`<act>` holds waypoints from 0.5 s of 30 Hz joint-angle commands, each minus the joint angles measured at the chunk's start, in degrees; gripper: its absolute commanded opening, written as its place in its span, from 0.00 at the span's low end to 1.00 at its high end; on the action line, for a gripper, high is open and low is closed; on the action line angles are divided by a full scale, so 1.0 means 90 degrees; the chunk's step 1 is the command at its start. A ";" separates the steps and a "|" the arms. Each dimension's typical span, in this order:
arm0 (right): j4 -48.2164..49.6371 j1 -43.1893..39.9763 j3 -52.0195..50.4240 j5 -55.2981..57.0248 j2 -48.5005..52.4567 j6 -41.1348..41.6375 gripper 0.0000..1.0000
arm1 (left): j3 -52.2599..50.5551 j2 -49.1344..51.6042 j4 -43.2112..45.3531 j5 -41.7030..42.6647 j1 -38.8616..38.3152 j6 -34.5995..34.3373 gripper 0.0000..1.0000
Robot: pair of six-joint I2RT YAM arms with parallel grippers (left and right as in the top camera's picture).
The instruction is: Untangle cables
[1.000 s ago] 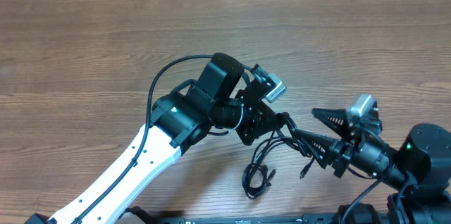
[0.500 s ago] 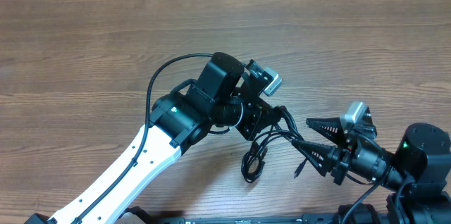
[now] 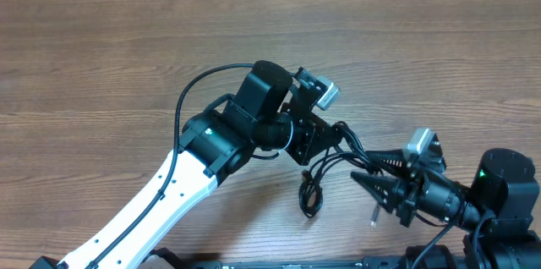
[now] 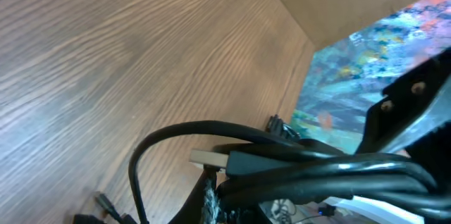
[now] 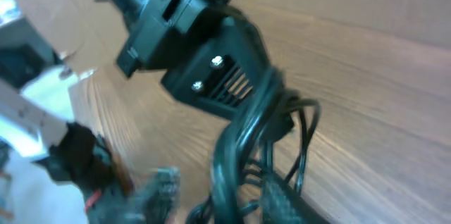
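**Wood-grain table with two arms meeting over a cord bundle**

Brown wood-grain table (image 3: pixel 101 66) fills the overhead view. The white-and-black left arm enters from 7 o'clock and ends just right of centre, where the left gripper (image 3: pixel 325 138) is clenched on the cables (image 3: pixel 314 186). These thin black cords fan out from the gripper toward 4 o'clock. One narrow loop (image 3: pixel 308 200) hangs toward 6 o'clock in the air above the wood.

The right arm enters from 4 o'clock. The right gripper (image 3: pixel 372 176) points toward 9 o'clock, and several cords pass between its fingers (whether they are pinched or merely straddled cannot be told). A silver-tipped plug end (image 3: pixel 372 215) dangles just below the lower finger.

In the left wrist view the cords run bunched across the lower frame, with a pale flat plug (image 4: pixel 208 158) projecting toward 9 o'clock and one strand arching over it.

In the right wrist view, which is blurred, the bundle descends from the left gripper's black housing toward a ribbed finger pad (image 5: pixel 282 199) at 6 o'clock.
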 commanded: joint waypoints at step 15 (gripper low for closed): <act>0.0131 -0.0007 0.0100 -0.0651 -0.0002 0.0236 0.04 | 0.0056 -0.0024 -0.0585 -0.1010 0.0444 0.0376 0.04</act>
